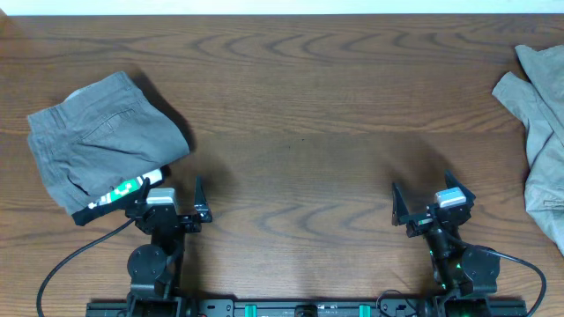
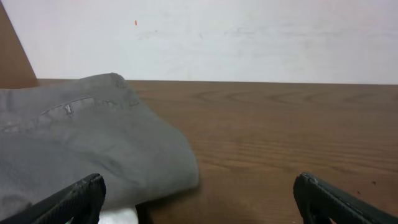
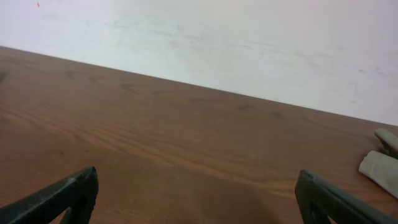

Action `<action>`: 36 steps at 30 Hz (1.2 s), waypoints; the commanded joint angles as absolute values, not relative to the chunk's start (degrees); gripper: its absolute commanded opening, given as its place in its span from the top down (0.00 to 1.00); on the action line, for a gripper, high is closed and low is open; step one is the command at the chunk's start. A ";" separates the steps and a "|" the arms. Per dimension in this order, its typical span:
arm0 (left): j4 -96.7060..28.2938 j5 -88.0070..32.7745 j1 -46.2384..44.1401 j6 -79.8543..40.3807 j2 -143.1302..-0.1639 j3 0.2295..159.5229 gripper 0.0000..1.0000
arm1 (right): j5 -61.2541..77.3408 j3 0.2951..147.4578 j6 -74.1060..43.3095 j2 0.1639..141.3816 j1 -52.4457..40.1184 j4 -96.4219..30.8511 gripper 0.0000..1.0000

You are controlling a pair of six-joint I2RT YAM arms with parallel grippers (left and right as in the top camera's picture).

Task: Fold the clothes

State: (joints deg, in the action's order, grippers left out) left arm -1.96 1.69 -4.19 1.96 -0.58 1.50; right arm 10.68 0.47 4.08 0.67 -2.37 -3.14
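The clothes (image 1: 542, 132), a pale khaki wrinkled garment, lie crumpled at the table's far right edge and are partly cut off by the overhead view. A small corner of the clothes (image 3: 380, 167) shows at the right in the right wrist view. My right gripper (image 1: 425, 189) (image 3: 198, 198) stands open near the front of the table, well left of the clothes, with bare wood between its fingers. My left gripper (image 1: 169, 189) (image 2: 199, 200) is open too, at the front left, holding nothing.
Darker grey folded shorts (image 1: 101, 141) (image 2: 81, 143) lie on a black object with a white-green label (image 1: 123, 187) at the left, right by the left gripper's left finger. The brown wooden table (image 1: 300, 106) ends at a white wall (image 3: 217, 37) at the back.
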 commanded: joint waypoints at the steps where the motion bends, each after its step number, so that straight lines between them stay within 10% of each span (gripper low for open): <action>1: -4.01 1.96 -3.99 2.55 -0.23 0.23 0.02 | 10.94 0.32 4.95 0.34 -1.89 -3.25 0.01; 36: -3.97 1.91 -3.99 0.38 -0.23 0.23 0.02 | 12.27 0.32 2.68 0.34 -1.89 -3.16 0.01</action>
State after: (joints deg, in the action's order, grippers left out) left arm -1.96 1.67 -4.19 1.61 -0.58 1.50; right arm 10.83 0.47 3.99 0.67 -2.37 -3.11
